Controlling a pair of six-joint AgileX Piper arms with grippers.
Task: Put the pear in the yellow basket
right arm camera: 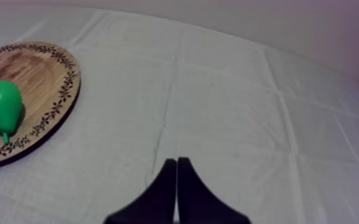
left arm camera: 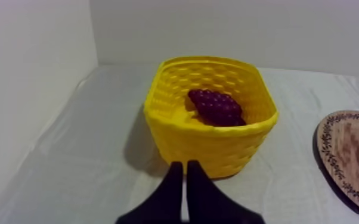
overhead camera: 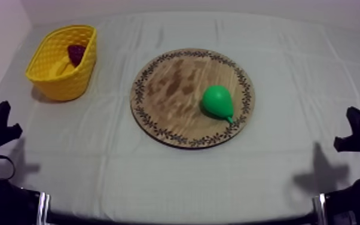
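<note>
A green pear (overhead camera: 218, 102) lies on the right half of the round wooden board (overhead camera: 170, 90), its stem toward the front rim. The yellow basket (overhead camera: 54, 75) stands at the far left with a bunch of dark purple grapes (overhead camera: 76, 54) inside. My left gripper (overhead camera: 0, 128) hovers above the table at the left edge; in the left wrist view its fingers lie together as a wedge (left arm camera: 185, 173) just in front of the basket (left arm camera: 209, 146), grapes (left arm camera: 216, 107) visible inside. My right gripper (overhead camera: 356, 131) hovers above the table at the right, shut (right arm camera: 176, 170), well to the side of the pear (right arm camera: 3, 107) and board (right arm camera: 45, 77).
A pale wall rises close behind and to the left of the basket. Bare cloth spreads between the board and both grippers and along the front edge of the table.
</note>
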